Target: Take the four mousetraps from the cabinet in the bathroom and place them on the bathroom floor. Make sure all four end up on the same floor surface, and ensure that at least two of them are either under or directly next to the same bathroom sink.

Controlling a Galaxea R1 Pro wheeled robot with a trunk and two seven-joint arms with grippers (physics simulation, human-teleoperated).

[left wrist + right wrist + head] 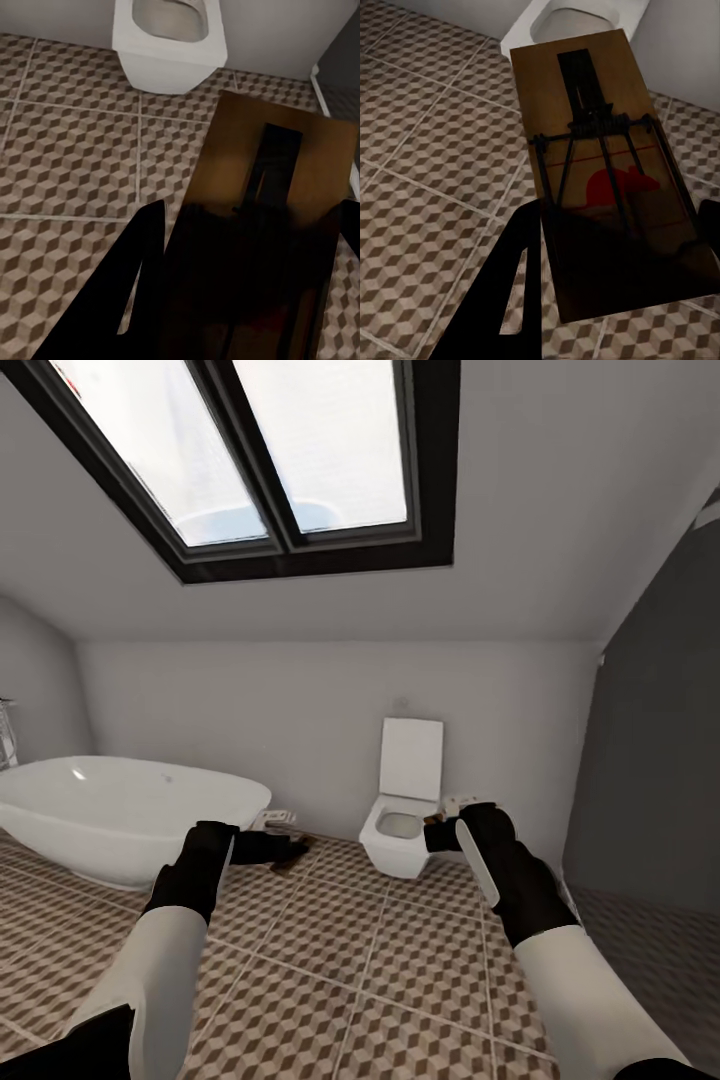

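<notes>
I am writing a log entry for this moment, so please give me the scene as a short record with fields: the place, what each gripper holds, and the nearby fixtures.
place: bathroom, cube-pattern tiled floor
left gripper: shut on a tan wooden mousetrap, held above the floor
right gripper: shut on a second tan wooden mousetrap with a red mouse mark
fixtures ahead: white toilet with raised lid, curved white bathtub at the left
overhead: dark-framed skylight
traps on floor: none seen yet

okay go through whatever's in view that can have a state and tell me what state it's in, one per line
Left tool: shut on a mousetrap, held above the bathroom floor.
Right tool: shut on a second mousetrap, spring wire set across the board.
Toilet: lid up, bowl open.
Skylight: closed.
</notes>
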